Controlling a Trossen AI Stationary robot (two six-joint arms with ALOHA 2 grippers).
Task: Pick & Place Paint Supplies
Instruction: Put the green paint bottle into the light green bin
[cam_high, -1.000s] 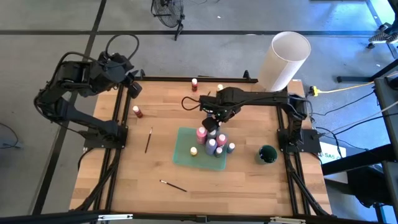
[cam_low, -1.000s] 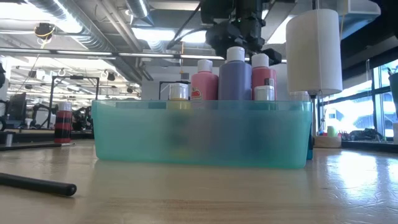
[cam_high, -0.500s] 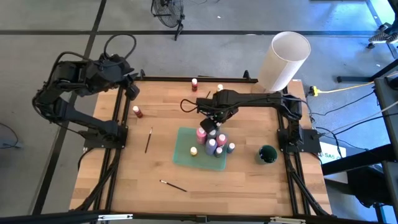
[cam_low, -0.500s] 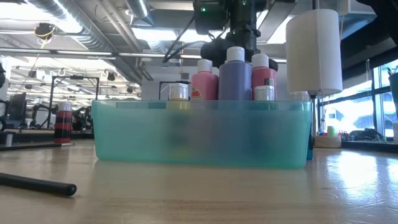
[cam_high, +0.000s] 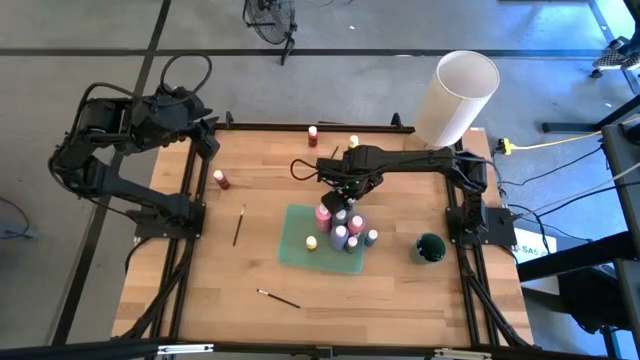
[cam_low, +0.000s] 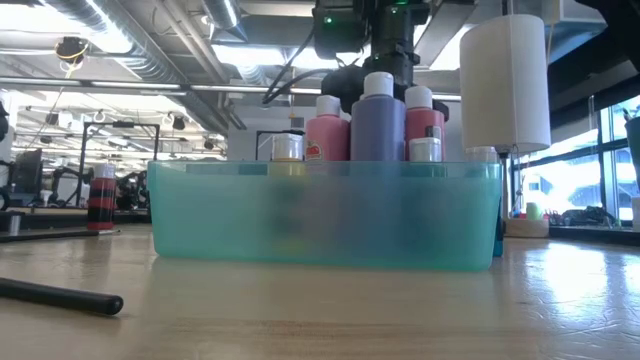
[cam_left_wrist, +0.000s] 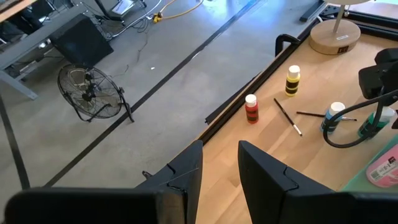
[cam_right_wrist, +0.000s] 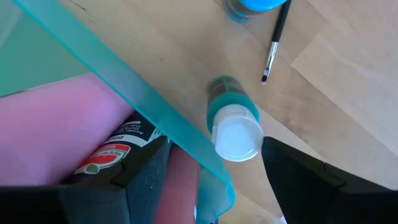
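Left gripper: over the table's far left corner, fingers parted by a narrow gap, nothing between them.
Red bottle: upright near the left edge.
Brush: lying left of the tray; a second brush nearer the front edge.
Red-and-white bottle and yellow bottle: upright by the far edge.
Teal tray: mid-table, holding pink, purple, yellow and pale-capped bottles clustered toward its right; its frosted wall hides their lower halves in the low view.
Right gripper: at the tray's far rim, fingers wide apart, astride the rim and a green bottle just outside it, not clamped.
Dark green cup: right of the tray.
White cylinder: far right corner.
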